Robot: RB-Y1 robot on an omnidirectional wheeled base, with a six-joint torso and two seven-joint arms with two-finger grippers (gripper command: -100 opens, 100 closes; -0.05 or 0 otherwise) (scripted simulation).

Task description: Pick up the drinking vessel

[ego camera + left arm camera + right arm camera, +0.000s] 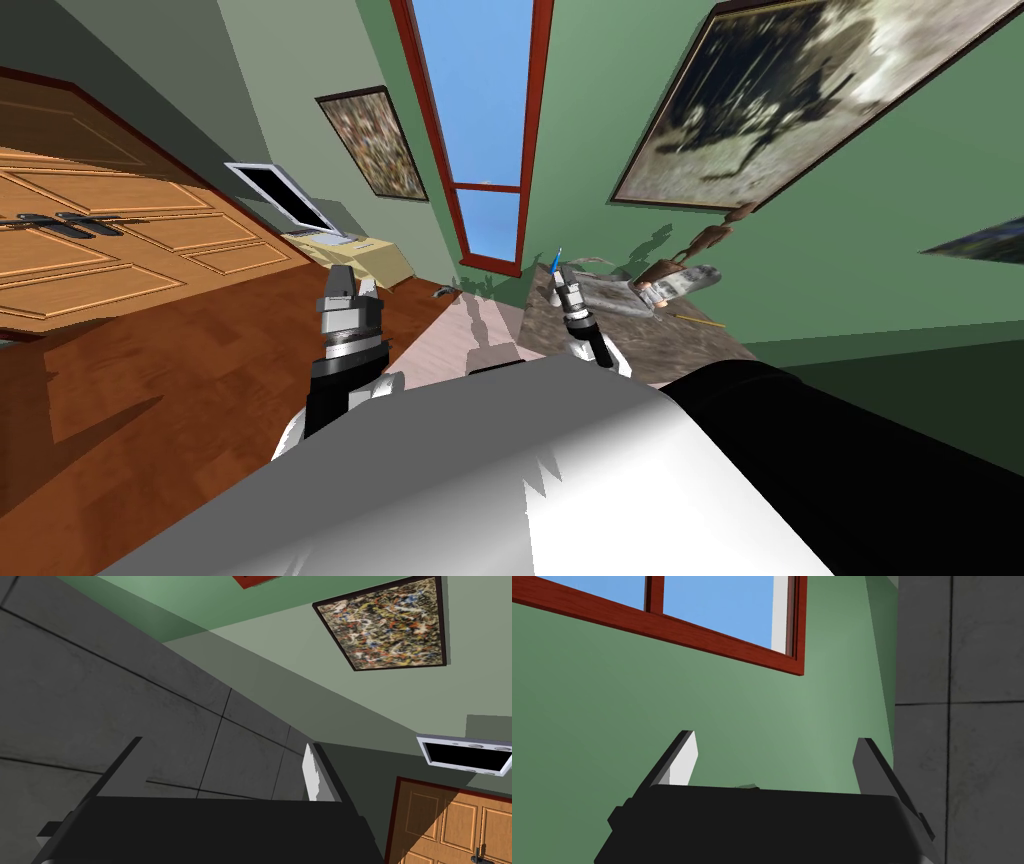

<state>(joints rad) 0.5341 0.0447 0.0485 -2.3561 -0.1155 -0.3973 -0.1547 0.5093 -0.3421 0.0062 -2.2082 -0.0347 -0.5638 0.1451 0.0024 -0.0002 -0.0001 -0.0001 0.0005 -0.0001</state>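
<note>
Left gripper [222,743] and right gripper [774,737] both spread wide, empty. Grey cup [686,282] on the right-hand table [690,345] is probably light and rigid; pinch across its sides.

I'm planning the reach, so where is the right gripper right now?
In the head view the right gripper hangs open on my right side, at the left edge of the brown table, by the red-framed window.

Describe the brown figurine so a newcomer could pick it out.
Find the big dark-framed painting on the green wall; under its lower corner is a mottled brown tabletop. The figurine stands at the table's wall edge: slim, reddish-brown, taller than the grey-white object beside it.
</note>
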